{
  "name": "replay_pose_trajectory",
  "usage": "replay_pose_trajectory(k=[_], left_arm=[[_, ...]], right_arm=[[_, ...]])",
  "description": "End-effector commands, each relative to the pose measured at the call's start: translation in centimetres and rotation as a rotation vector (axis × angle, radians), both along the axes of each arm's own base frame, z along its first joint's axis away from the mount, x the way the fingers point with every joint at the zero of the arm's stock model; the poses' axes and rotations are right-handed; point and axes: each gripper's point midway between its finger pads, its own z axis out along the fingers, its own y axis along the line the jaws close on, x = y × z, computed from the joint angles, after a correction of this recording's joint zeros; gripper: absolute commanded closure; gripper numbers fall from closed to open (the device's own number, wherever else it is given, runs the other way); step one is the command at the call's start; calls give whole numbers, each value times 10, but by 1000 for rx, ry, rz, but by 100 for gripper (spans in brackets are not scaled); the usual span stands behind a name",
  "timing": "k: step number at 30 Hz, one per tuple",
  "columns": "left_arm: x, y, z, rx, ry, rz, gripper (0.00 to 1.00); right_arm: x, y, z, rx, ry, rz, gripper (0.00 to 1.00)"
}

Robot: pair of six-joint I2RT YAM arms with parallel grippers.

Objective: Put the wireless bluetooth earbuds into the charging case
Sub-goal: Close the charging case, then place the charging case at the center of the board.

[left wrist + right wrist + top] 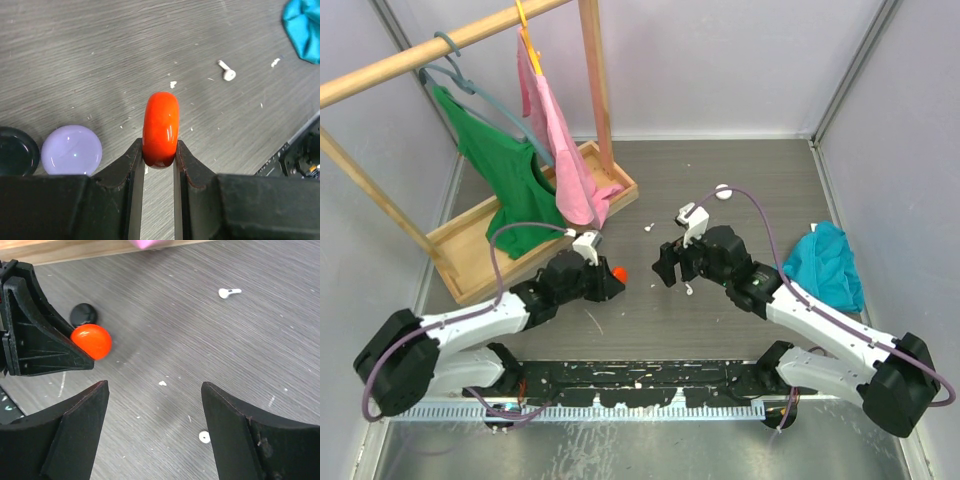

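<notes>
- The red charging case is clamped edge-on in the closed left gripper, apparently held clear of the bench. It is judged to be about to be set down on the bench.
- The right gripper is seen with jaws spread wide and nothing between them. It is aimed at bare bench just beside the red charging case, and is judged to be ready for a pick.
- The white earbud is lying loose near mid-bench, toward the far edge and well apart from both grippers. No bud is held, and none is seen in a case.
- The lilac case and black case are parked side by side under the left wrist, out of the working gap.
- Hard to make out:
  - No seam or lid state can be read on the red charging case; it looks shut.
  - The black case is cut off by the frame edge in the left wrist view.
  - The white speck by the right finger cannot be told as bud, ear tip or paint chip.
  - No coloured buds are seen in any view; some may be masked by the arms or by the teal cloth at the right edge.
</notes>
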Motion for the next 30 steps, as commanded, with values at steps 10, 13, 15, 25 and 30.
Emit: replay_pose_trajectory(k=[10,13,15,25,30], left_arm=[[53,7,-44,63,278,270,91],[57,17,-51,68,318,320,87],[57,21,-52,72,329,337,81],[50,41,-45,112,341,393,50],[42,46,-36,111,342,393,44]], right_arm=[[21,-21,5,0,-96,-160,19],[21,-22,3,-4,-95,-160,18],[21,-23,2,-7,-96,-168,18],[28,-29,2,-32,-99,-213,18],[32,-30,1,-52,-93,-232,18]])
